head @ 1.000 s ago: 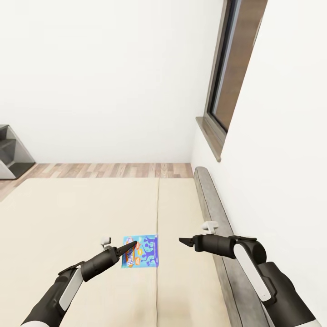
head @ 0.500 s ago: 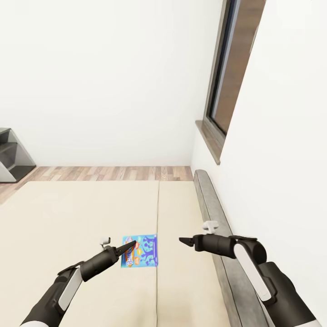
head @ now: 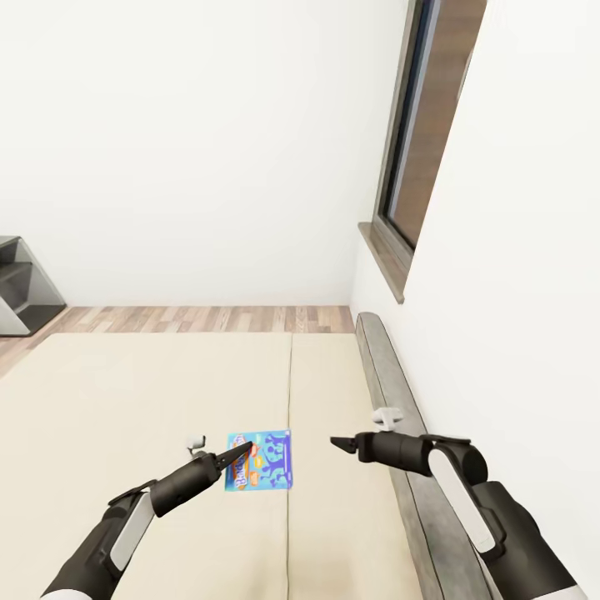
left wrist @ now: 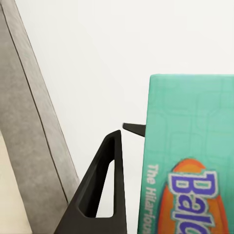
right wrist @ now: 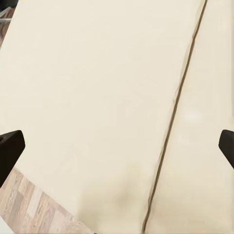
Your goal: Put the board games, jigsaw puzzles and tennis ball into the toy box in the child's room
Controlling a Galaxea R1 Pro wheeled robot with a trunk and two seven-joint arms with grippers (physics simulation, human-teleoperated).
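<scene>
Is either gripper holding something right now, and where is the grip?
The left gripper grips the blue board game by its left edge, near a corner. The right gripper is open and holds nothing.

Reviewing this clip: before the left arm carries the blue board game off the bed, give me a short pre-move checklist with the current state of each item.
1. Left gripper closed on the blue board game: ok; the left wrist view shows the box between its fingers.
2. Game lifted off the bed: cannot tell from the head view.
3. Right gripper empty: ok; in the right wrist view its fingertips stand wide apart over the mattress.
4. Right arm apart from the game: ok, a gap shows between them.
5. Headboard away from the held game: ok.
6. Toy box located: cannot tell.
</scene>
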